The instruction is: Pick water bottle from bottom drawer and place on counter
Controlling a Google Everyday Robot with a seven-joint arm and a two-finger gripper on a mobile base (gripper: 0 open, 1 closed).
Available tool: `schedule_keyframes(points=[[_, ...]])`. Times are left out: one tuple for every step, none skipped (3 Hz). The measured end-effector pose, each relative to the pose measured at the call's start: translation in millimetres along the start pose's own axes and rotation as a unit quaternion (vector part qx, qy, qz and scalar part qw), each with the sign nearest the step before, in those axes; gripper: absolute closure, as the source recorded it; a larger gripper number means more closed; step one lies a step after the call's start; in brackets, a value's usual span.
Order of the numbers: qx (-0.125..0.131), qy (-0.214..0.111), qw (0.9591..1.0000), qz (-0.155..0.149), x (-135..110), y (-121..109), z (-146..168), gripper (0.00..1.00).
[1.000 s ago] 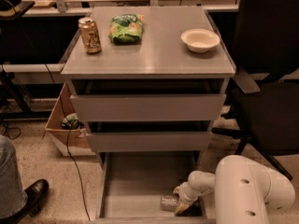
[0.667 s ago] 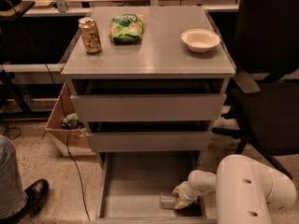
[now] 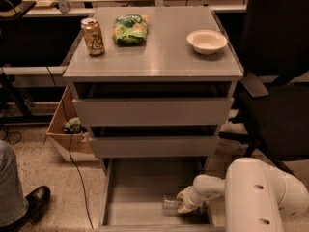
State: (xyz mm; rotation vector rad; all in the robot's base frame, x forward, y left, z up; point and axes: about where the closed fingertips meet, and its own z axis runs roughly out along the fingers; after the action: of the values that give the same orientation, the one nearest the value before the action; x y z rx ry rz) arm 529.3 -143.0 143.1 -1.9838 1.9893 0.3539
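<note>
One arm [image 3: 256, 192] bends down into the bottom drawer [image 3: 140, 190], tool [image 3: 185, 205] at the water bottle [image 3: 170, 203], grip unclear.

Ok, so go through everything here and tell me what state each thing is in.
bottom drawer: pulled open.
water bottle: lying on its side in the bottom drawer, front right.
gripper: down in the bottom drawer, at the bottle.
two upper drawers: look shut.
can: upright on the counter.
green snack bag: lying flat on the counter.
bowl: right way up, looks empty.
</note>
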Motion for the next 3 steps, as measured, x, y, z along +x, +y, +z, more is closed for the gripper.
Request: schedule_keyframes(points=[[0.006, -0.011, 0.9999, 0.011, -15.5, -6.6, -16.2, 1.0], [0.014, -0.036, 0.9986, 0.034, -28.5, -13.1, -53.5, 1.0], [0.022, -0.057, 0.9965, 0.058, -33.8, -11.9, -106.9, 1.0]])
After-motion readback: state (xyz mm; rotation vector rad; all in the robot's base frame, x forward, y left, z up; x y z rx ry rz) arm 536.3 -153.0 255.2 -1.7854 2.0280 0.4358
